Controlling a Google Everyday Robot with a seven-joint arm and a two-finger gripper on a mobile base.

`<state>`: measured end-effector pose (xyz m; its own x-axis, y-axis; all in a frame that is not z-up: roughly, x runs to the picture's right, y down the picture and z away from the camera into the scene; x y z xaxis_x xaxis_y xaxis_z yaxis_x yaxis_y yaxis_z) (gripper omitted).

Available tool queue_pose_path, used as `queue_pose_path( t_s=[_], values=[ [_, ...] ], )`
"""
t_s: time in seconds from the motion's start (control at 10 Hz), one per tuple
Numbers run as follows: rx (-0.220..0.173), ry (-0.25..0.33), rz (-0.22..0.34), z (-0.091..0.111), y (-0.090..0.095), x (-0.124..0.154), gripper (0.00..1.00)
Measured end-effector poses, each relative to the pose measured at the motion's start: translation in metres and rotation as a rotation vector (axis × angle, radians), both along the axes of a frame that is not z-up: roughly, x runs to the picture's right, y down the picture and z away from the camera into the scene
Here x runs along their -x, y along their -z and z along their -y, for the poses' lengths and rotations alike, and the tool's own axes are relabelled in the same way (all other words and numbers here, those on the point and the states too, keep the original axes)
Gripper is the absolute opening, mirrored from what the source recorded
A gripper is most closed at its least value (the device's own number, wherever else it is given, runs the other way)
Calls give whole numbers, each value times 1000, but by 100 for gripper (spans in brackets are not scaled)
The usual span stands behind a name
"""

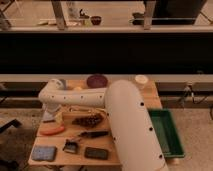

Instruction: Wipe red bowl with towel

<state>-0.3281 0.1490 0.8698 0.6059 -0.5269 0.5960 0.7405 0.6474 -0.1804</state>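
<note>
The red bowl (pixel 96 80) is a dark maroon round bowl standing at the back middle of the wooden table (pixel 150 100). A folded blue-grey towel (pixel 44 152) lies at the table's front left corner. My white forearm (pixel 75 96) stretches left across the table just in front of the bowl. My gripper (pixel 50 118) hangs down from the wrist at the table's left side, above an orange carrot-like thing (pixel 51 130), well left of and nearer than the bowl and behind the towel. It holds nothing that I can see.
A small cream-white bowl (pixel 141 80) stands at the back right. A dark brown bunch (pixel 88 121), a black brush (pixel 93 134), a small black object (pixel 71 146) and a black flat block (pixel 96 153) lie on the front half. A green bin (pixel 168 132) sits to the right.
</note>
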Motion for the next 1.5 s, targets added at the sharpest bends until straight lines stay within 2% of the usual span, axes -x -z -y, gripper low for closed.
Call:
queue_pose_path(
  t_s=[0.3,1.3,1.5],
  values=[
    [2,-10,-26,2,-2,-3,80],
    [-5,-19,-44,3,-3,-4,80],
    [4,-7,-39,1,-4,-5,66]
  ],
)
